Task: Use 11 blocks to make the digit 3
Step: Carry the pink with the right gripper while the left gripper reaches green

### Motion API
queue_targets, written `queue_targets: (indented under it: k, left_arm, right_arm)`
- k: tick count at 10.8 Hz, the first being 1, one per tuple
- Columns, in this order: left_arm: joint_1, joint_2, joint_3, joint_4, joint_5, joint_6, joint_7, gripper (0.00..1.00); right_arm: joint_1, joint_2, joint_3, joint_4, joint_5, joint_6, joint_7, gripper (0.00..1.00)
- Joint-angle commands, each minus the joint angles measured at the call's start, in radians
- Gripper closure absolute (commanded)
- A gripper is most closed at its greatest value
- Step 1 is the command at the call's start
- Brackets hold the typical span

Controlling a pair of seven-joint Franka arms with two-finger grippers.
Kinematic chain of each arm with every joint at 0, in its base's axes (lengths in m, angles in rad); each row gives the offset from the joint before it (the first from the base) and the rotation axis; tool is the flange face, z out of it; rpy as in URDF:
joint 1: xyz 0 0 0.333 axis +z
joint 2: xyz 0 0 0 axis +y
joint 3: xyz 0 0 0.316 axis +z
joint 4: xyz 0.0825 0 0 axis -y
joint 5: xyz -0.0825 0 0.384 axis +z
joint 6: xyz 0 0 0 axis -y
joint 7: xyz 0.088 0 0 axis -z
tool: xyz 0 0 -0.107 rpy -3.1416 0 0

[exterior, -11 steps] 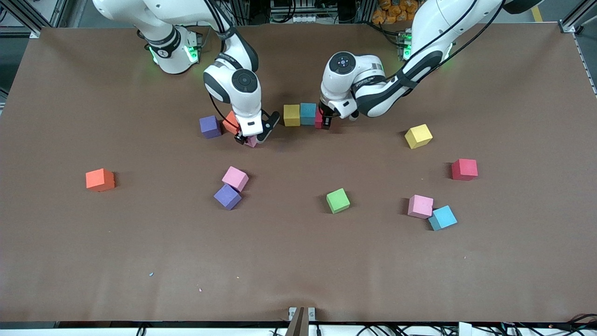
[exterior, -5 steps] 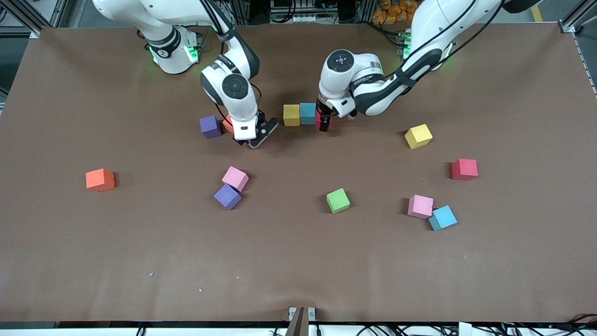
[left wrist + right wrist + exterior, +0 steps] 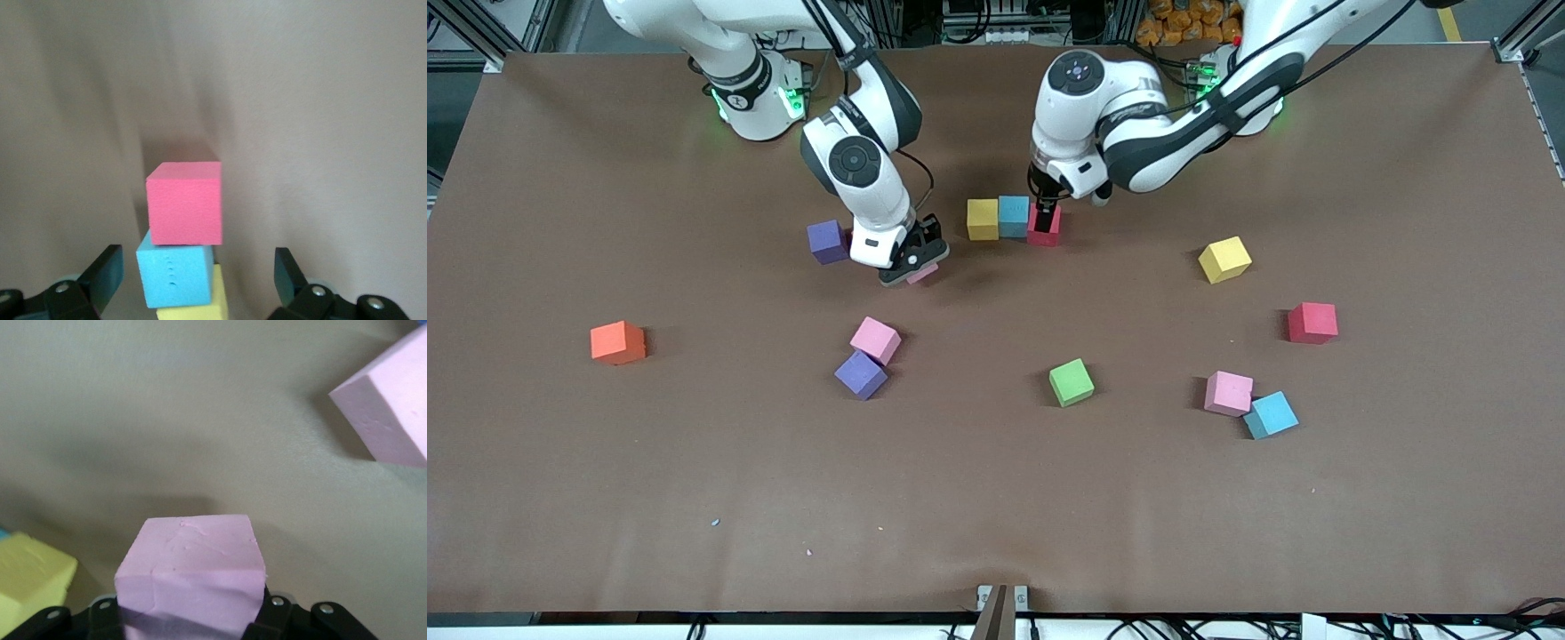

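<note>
Three blocks lie in a row at mid-table, far from the front camera: yellow (image 3: 983,220), light blue (image 3: 1014,216) and red (image 3: 1044,227). My left gripper (image 3: 1046,210) hangs open just above the red block (image 3: 185,203), touching nothing. Its fingers (image 3: 107,272) stand wide on both sides of the red block. My right gripper (image 3: 911,267) is shut on a pink block (image 3: 923,272) and holds it off the table, between a purple block (image 3: 828,241) and the row. In the right wrist view the held pink block (image 3: 190,577) hides the fingertips.
Loose blocks lie nearer the front camera: orange (image 3: 617,342), pink (image 3: 875,340) touching purple (image 3: 860,374), green (image 3: 1071,382), pink (image 3: 1228,393) touching light blue (image 3: 1270,414), red (image 3: 1312,323), yellow (image 3: 1224,260). The brown table (image 3: 996,498) ends near the lower frame edge.
My left gripper opened, let go of the red block at the row's end and rose a little. My right gripper lifted the pink block off the table and swung it slightly toward the row.
</note>
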Motion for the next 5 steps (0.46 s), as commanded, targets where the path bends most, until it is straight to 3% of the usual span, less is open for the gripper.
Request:
queue_targets:
  k: [1, 5]
  left_arm:
    - [0.018, 0.006, -0.034, 0.041, 0.057, -0.052, -0.187, 0.0]
    - [0.009, 0.027, 0.073, 0.168, 0.037, -0.077, 0.244, 0.0]
  right_arm:
    - [0.016, -0.018, 0.004, 0.025, 0.018, -0.013, 0.185, 1.0]
    - [0.038, 0.034, 0.004, 0.157, 0.007, -0.083, 0.368, 1.0]
